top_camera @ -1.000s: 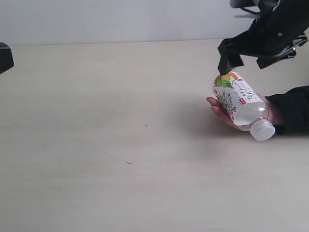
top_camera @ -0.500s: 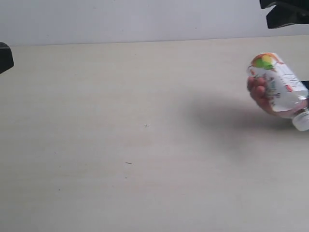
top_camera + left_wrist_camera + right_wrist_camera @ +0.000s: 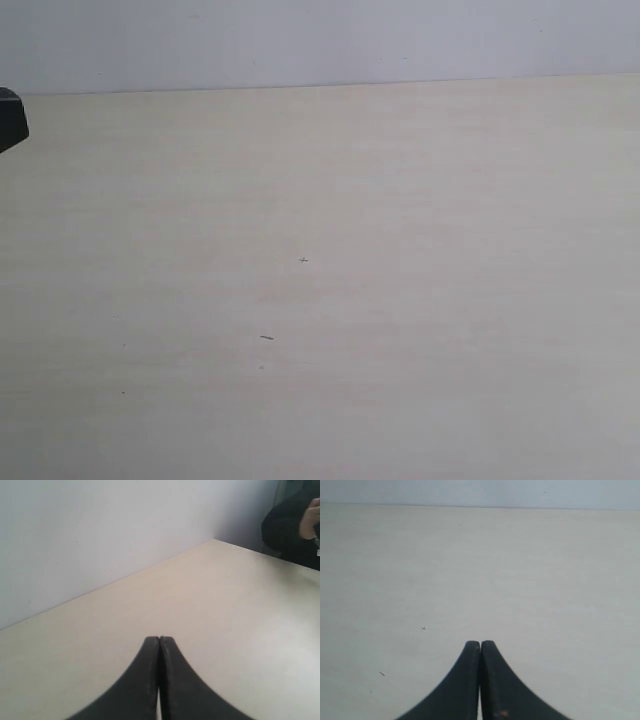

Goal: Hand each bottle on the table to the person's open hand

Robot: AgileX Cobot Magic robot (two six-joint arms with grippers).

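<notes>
Both black grippers, the left gripper [image 3: 159, 640] and the right gripper [image 3: 480, 643], sit with jaws pressed together on nothing; I see none of the small clear plastic drink bottles on the wide pale beige wood-grain table [image 3: 400, 300] in any view. My worry is a bottle lying outside my views; closed jaws sweeping low would knock it over rather than take it. The person's dark-sleeved hand [image 3: 309, 522] is cut off at the left wrist view's edge; I cannot tell whether it is open or holding something.
</notes>
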